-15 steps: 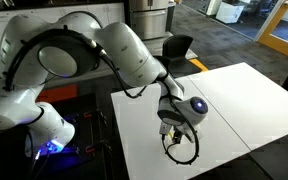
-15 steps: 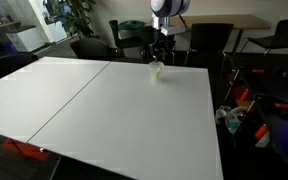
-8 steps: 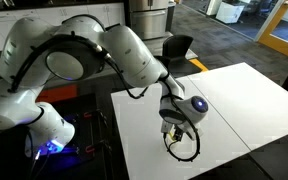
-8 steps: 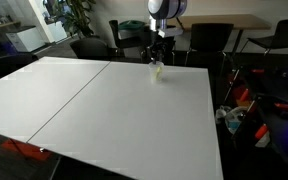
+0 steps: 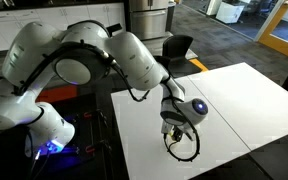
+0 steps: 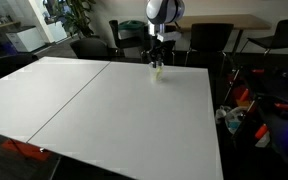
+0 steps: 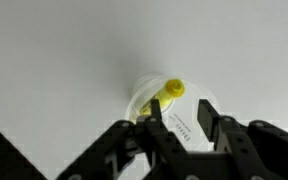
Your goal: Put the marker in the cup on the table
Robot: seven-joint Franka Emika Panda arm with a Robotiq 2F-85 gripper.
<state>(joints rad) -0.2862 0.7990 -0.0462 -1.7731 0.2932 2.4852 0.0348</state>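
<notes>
- The wrist view is looking straight down past the gripper (image 7: 179, 108), and it is the only view showing the inside of the cup (image 7: 140, 100).
- In that view the marker (image 7: 170, 92) is lying slanted inside the cup, directly beneath the fingertips. Its thicker yellow end is sticking out beyond the tips, and its other end is disappearing behind one finger.
- The two black fingers (image 7: 202, 120) are standing spread. A gap between them is showing the cup's pale bottom and some small print, and nothing is being pinched.
- The cup is sitting on the white table (image 7: 64, 50) right under the fingers, with both fingertips overlapping its outline.
- In an exterior view the gripper (image 6: 157, 55) is hanging upright just above the cup (image 6: 157, 70). The cup is showing there only as a tiny pale shape with a yellowish tinge, near the far edge of the table (image 6: 104, 110), and the marker can be made out as a yellow streak.
- In an exterior view from behind the arm, the gripper (image 5: 176, 128) is pointing down at the table (image 5: 234, 100). A black cable (image 5: 187, 152) is looping beneath it, and the cup and marker cannot be picked out in this view.
</notes>
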